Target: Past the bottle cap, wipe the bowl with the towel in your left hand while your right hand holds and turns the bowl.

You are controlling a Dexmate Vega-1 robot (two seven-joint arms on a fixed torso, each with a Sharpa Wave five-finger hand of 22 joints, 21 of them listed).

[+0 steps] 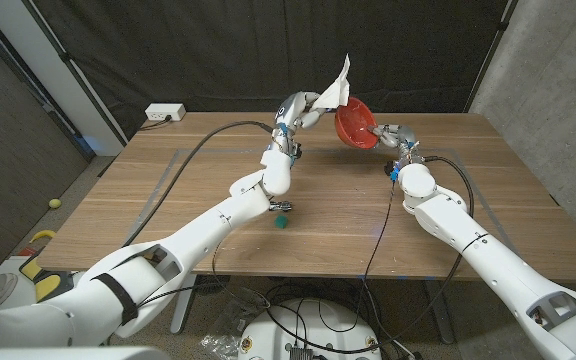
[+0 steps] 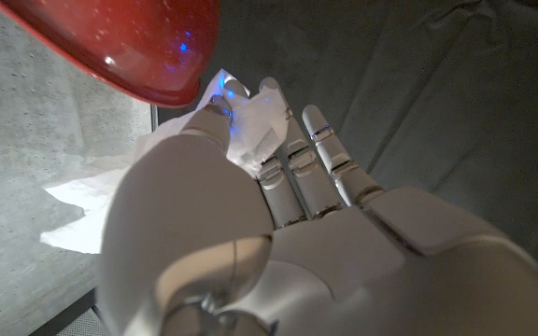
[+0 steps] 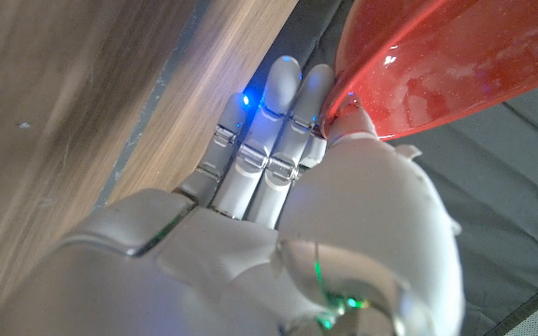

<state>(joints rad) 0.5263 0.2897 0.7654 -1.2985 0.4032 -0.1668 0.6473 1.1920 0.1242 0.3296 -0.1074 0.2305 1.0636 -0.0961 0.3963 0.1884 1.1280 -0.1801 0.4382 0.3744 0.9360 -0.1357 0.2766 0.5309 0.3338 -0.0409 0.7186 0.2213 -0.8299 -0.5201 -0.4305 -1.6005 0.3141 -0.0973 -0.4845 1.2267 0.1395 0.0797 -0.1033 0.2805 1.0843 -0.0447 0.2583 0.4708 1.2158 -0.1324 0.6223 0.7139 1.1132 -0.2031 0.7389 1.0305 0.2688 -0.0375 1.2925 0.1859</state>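
My right hand (image 1: 390, 134) holds a red bowl (image 1: 354, 124) by its rim, lifted above the far part of the table and tilted toward my right side. The right wrist view shows the bowl (image 3: 446, 65) pinched between the thumb and fingers (image 3: 278, 121). My left hand (image 1: 301, 110) grips a white towel (image 1: 338, 88) and holds it against the bowl's left edge. In the left wrist view the towel (image 2: 157, 163) is bunched in the hand (image 2: 269, 187) just under the bowl (image 2: 129, 42). A small green bottle cap (image 1: 281, 223) lies on the table near my left forearm.
The wooden table (image 1: 168, 190) carries black cables running along both arms. A white power strip (image 1: 165, 113) sits at the far left corner. A dark curtain hangs behind the table.
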